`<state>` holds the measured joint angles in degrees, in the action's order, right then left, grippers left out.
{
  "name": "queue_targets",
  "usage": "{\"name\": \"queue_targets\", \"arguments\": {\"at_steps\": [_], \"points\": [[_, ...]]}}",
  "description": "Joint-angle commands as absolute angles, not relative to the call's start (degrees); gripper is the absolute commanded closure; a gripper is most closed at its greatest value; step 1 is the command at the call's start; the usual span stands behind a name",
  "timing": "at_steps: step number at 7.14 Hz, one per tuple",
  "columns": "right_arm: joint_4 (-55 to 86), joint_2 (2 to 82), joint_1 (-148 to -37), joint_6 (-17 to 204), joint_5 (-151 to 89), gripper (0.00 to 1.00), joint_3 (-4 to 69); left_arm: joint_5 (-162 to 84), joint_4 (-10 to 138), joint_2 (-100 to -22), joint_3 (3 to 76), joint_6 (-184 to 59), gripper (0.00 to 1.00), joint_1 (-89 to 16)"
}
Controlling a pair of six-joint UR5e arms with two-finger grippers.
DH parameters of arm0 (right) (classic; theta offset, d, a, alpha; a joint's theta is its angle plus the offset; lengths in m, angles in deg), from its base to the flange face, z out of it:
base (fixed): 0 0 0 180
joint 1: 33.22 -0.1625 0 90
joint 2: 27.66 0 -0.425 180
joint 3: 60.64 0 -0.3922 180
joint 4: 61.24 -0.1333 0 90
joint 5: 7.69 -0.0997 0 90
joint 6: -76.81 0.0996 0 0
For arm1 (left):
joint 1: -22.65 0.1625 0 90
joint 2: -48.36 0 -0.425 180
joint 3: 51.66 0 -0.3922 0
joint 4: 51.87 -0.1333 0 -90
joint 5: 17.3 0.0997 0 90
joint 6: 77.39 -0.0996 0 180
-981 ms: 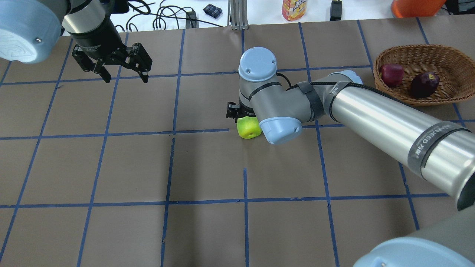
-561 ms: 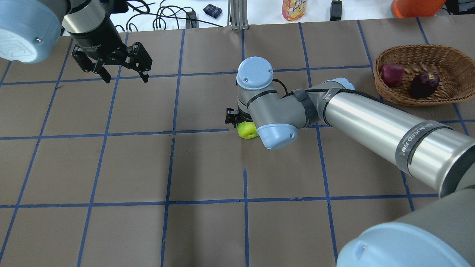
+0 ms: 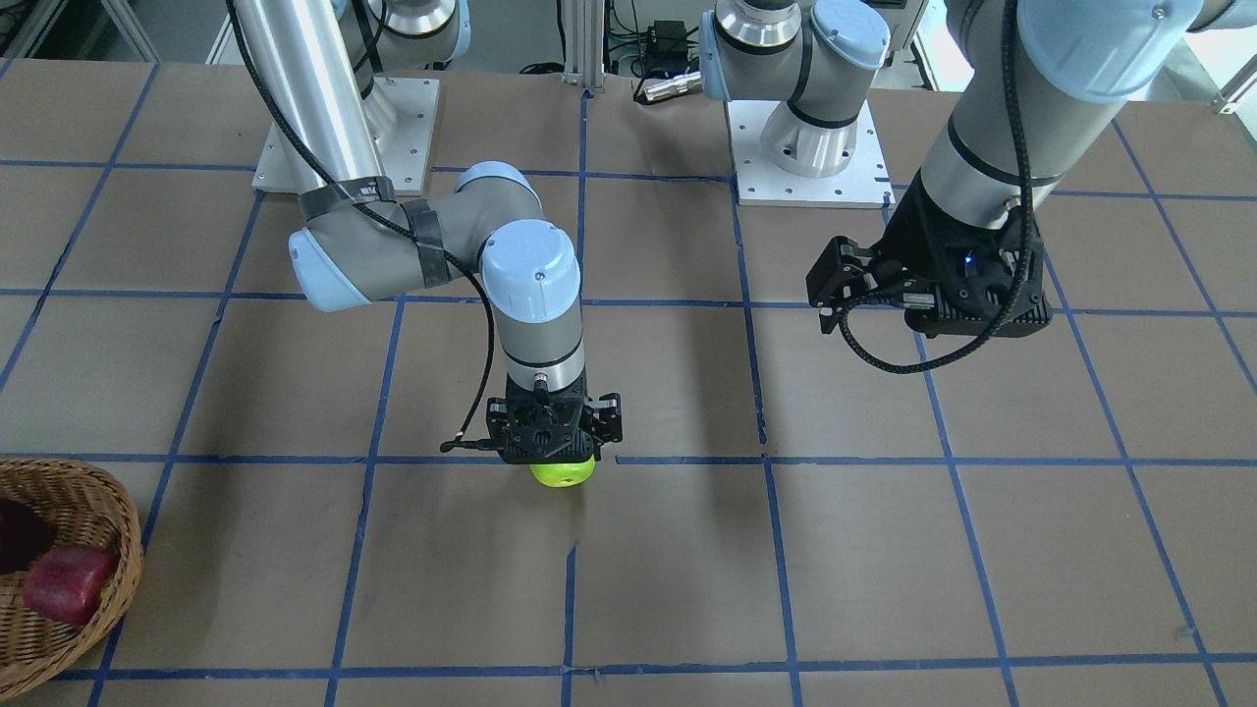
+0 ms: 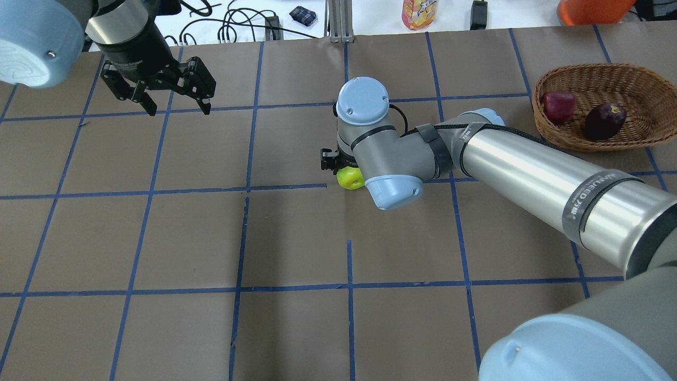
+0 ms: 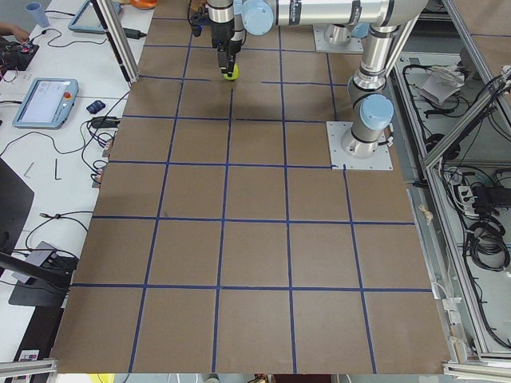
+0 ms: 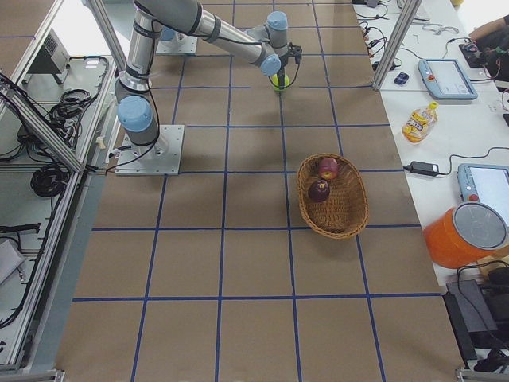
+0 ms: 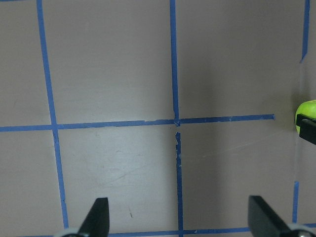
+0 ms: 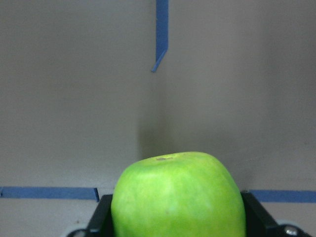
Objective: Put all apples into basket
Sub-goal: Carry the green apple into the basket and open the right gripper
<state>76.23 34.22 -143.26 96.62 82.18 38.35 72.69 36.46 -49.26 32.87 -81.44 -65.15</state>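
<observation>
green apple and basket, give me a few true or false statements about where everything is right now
1. The right pincer is closed on the green apple. True.
2. The basket is empty. False: it holds a red apple and a darker fruit.
3. The left pincer is open with nothing between its fingers. True.
4. The green apple sits inside the basket. False: it is near the middle of the table, well away from the basket, between the right pincer's fingers.
</observation>
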Motion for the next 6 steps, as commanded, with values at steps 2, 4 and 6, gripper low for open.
{"name": "queue_targets", "arguments": {"at_steps": [2,4,6], "points": [[65.53,40.86,-130.58,91.6,84.23,0.55,33.76,72.61,36.46,-49.37,32.63,-81.34,0.0,-65.33],[64.19,42.65,-115.21,72.34,83.81,0.59,33.41,72.61,36.46,-49.28,33.06,-81.17,0.0,-65.51],[64.97,38.99,-105.41,54.32,83.45,0.6,30.01,72.44,36.37,-49.46,32.72,-81.17,0.0,-65.6]]}}
